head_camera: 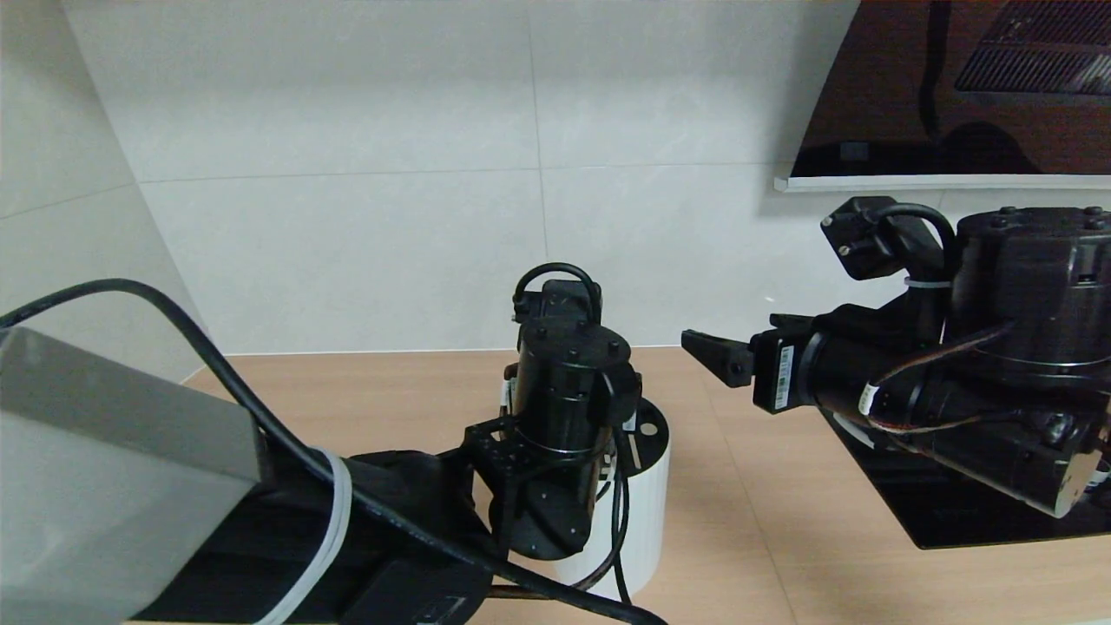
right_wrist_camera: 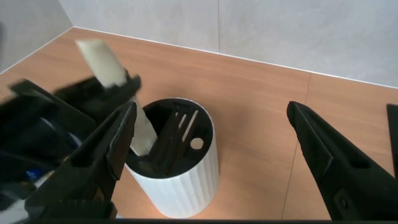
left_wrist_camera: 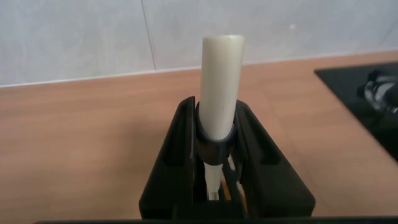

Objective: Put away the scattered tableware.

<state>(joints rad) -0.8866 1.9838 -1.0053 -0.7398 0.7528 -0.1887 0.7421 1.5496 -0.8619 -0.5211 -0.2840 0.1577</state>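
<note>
Underneath everything runs the pale wood-grain surface point(head_camera: 391, 399), with a glossy black hob point(head_camera: 972, 521) set into it on the robot's right. Near the middle stands a white ribbed cylindrical holder point(right_wrist_camera: 180, 186) with a dark slotted insert point(right_wrist_camera: 158, 149). The left pincer point(left_wrist_camera: 216, 118) hangs directly above it, pressed together on a cream-coloured, dark-banded utensil point(left_wrist_camera: 221, 81). The utensil is gripped at the band, upright to slightly tilted, and its lower end reaches down into the insert; what kind of utensil it is cannot be told. It looks light, stiff and smooth, so the band or the handle just above it seems the safest place to pinch, and a loose grip would probably let it slide. The right pincer point(right_wrist_camera: 211, 109) is spread wide and empty, held beside the holder and well above the surface. A few thin open slots show in the insert's top.
</note>
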